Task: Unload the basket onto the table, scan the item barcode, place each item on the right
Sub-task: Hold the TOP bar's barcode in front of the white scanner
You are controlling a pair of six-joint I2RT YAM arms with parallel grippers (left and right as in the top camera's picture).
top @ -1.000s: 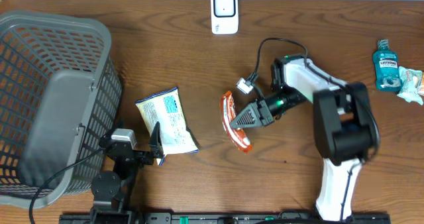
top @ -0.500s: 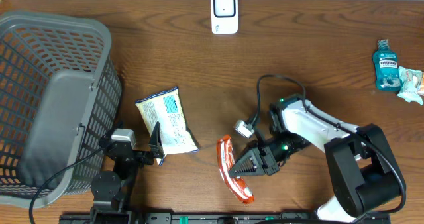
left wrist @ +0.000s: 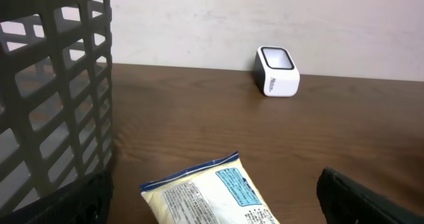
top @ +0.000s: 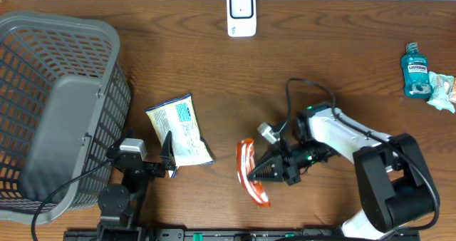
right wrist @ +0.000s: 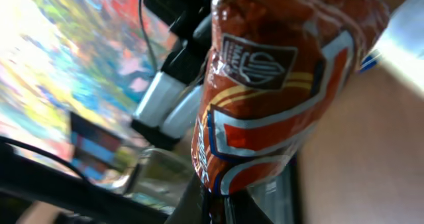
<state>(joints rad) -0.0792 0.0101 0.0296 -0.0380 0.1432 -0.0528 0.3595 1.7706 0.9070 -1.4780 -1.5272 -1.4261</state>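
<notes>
Overhead, we have the right gripper [top: 258, 174] closed on the orange packet [top: 246, 171], held edge-up near the table's front edge. It is well apart from the scanner [top: 241, 13], which stands at the far edge. The left gripper [top: 169, 157] sits with its jaws wide and nothing in them, just beside the white bag [top: 178, 129] and near the basket [top: 64, 105].

Right wrist shows only the packet's logo face; we cannot find a barcode on it, so it is probably on a side hidden from us. To do this step well, we should carry the packet across the open wood towards the scanner, keeping the grip firm, since the glossy film looks slippery. Along the way we roll the wrist so that the coded face turns to the scanner's window. We hold it flat, steady and near the window, with our fingers off the code. The cable looping by the wrist must not snag.
</notes>
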